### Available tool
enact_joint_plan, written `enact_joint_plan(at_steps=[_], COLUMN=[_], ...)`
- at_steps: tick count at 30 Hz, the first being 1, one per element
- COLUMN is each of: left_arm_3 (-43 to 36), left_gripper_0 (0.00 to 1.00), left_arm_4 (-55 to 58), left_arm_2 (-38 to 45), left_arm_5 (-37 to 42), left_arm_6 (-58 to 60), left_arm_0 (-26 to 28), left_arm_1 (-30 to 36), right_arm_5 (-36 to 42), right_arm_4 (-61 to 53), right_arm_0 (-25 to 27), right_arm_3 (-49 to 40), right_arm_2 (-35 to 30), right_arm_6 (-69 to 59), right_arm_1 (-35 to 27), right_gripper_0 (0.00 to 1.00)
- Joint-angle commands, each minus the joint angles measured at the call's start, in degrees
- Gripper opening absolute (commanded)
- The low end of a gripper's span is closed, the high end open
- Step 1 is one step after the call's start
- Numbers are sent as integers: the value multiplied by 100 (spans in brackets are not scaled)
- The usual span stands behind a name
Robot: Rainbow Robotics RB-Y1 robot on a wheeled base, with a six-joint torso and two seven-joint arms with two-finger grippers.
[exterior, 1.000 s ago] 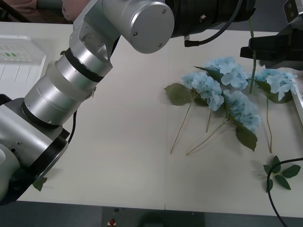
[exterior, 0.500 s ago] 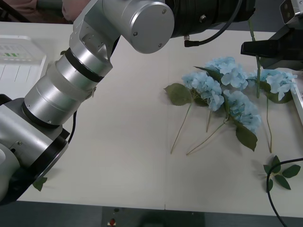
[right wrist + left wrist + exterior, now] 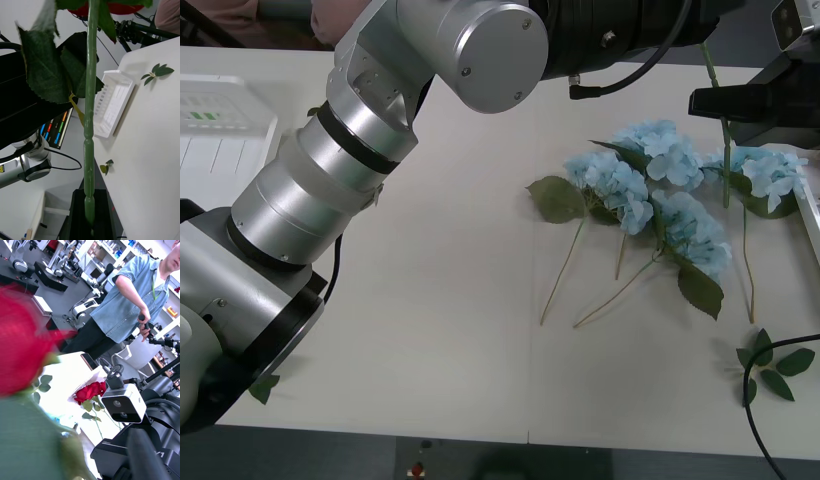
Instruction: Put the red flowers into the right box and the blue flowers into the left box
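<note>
Our right gripper (image 3: 90, 219) is clamped on the lower stem of a red rose (image 3: 89, 112), raised above the blue hydrangeas (image 3: 670, 205) on the bench (image 3: 460, 300). We judge the rose light, its stem thin and springy and its bloom top-heavy, so a grip low on the stem lets it sway.

The right wrist view shows the slotted white basket (image 3: 112, 108) far beyond the gripper. The left wrist view shows red roses (image 3: 90, 392) lying ahead and a blurred red bloom (image 3: 22, 348) close up; our left gripper is opening.

Blue flowers (image 3: 660, 190) on table (image 3: 450, 300)
</note>
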Motion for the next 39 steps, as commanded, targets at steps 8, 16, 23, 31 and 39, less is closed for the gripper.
enact_joint_plan(at_steps=[8,16,23,31,39], left_arm_3=[-103,-393,-1685,-2546,-2774], left_gripper_0=[100,100,100,100,100], left_arm_4=[39,109,250,1102,1550], left_arm_2=[102,23,-144,-144,-135], left_arm_5=[-83,-268,110,620,690], left_arm_6=[156,148,-90,-1215,-2410], left_arm_0=[-213,77,850,1624,2283], left_arm_1=[33,411,1439,2467,3170], right_arm_5=[100,504,662,434,-296], right_arm_4=[292,1531,2823,4467,5882], right_arm_0=[-30,216,462,576,585], right_arm_3=[-170,-170,-170,58,902], right_arm_2=[-216,-638,-849,-875,-717], right_arm_6=[-258,-372,-477,-600,-609], right_arm_1=[-409,-1200,-1886,-2404,-2668], right_gripper_0=[0,0,0,0,0])
